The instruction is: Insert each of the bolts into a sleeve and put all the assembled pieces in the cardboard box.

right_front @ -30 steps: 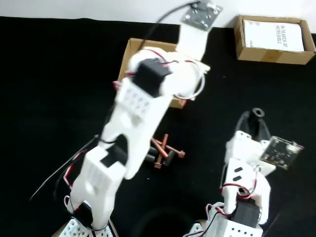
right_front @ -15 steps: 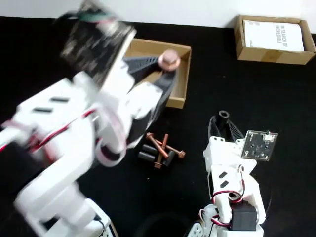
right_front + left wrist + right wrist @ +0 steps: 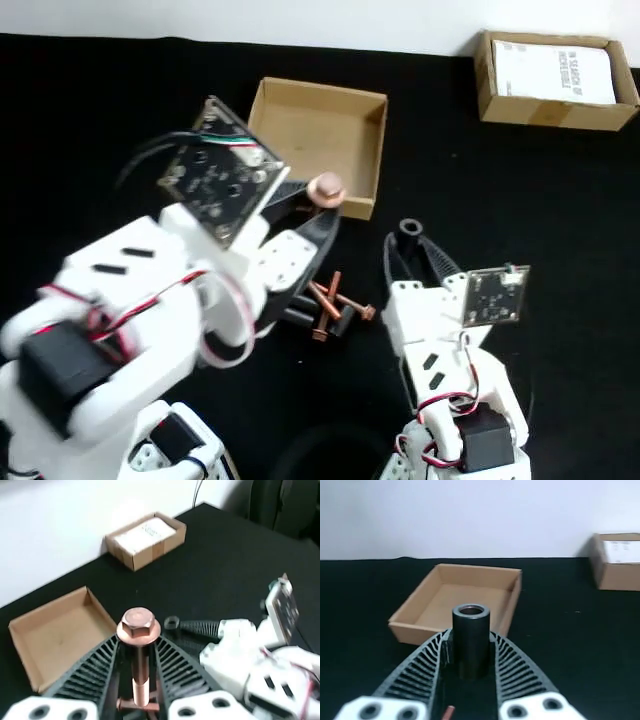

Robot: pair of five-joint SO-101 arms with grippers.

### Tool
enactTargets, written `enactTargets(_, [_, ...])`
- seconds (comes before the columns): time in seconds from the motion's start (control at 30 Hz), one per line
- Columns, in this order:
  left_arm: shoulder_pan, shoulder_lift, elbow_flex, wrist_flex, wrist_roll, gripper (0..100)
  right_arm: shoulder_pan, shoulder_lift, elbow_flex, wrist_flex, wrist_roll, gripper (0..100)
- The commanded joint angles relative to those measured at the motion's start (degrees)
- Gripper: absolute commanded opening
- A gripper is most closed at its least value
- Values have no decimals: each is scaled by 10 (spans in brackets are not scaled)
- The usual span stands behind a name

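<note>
Each gripper holds one part upright near the cardboard box (image 3: 318,135).

The left gripper (image 3: 138,652) pinches a bolt (image 3: 138,628) by its shank, head up, just in front of the box's near wall. The right gripper (image 3: 470,652) clamps a dark sleeve (image 3: 470,625) standing on end, bore up, near the bolt but apart from it. Between the arms, loose bolts (image 3: 335,297) and loose sleeves (image 3: 298,318) lie heaped on the black table (image 3: 100,120). A second box (image 3: 555,108) sits far right.

Left tool (image 3: 138,645) with bolt (image 3: 138,626) drew back, right tool (image 3: 470,640) with sleeve (image 3: 470,625) approached
</note>
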Motion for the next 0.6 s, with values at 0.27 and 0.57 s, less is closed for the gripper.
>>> enactTargets(0.27, [12,-46,281,-343,-2,8,-36,-7,-7,-14,-4,5])
enactTargets(0.57, [24,-46,415,-478,-2,8,-36,-7,4,-15,-4,5])
